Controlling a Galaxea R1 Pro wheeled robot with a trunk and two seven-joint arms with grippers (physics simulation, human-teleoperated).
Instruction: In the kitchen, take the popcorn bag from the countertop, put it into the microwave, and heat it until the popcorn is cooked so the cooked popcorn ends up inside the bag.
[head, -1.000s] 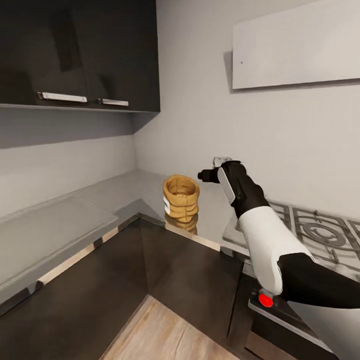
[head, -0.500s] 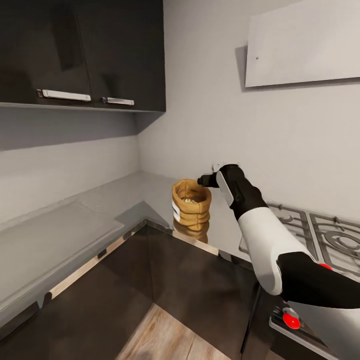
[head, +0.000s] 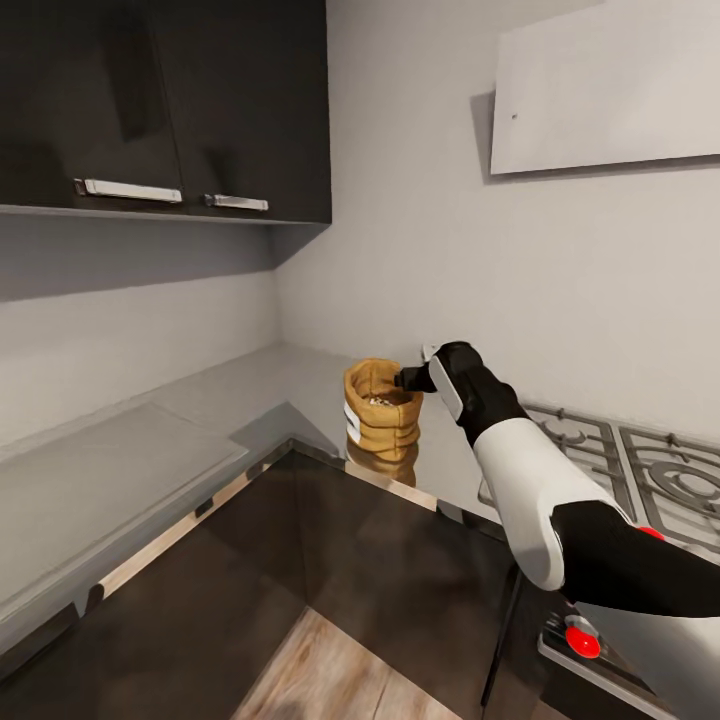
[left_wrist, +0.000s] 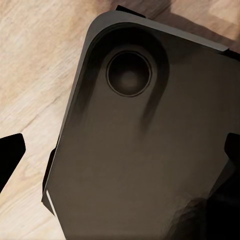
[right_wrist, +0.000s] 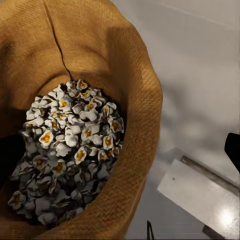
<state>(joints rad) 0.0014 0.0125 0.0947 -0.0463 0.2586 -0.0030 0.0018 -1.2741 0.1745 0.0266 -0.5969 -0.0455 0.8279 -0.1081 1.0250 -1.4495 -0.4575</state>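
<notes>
Head view had the right hand (head: 412, 379) down at the rim of the popcorn bag (head: 381, 409), which stood upright on the grey desk (head: 230, 385) in the corner, close to its shiny front edge and just left of the gas hob (head: 640, 470). From the right wrist view one finger (right_wrist: 233, 149) sat outside the sack and a dark shape sat inside its wall, so the hand looked spread across the rim rather than clenched on it. The popcorn (right_wrist: 70, 145) lay heaped loose inside, well below the mouth. The risk was plain: soft burlap could fold under a pinch on one wall, the sack could tip as it rose, and kernels could spill onto the desk. A push instead of a squeeze could shove it off the front edge. The left hand's fingers (left_wrist: 10, 157) hung spread over the robot's dark base (left_wrist: 145, 150) and wood floor (left_wrist: 35, 65), grasping nothing.
</notes>
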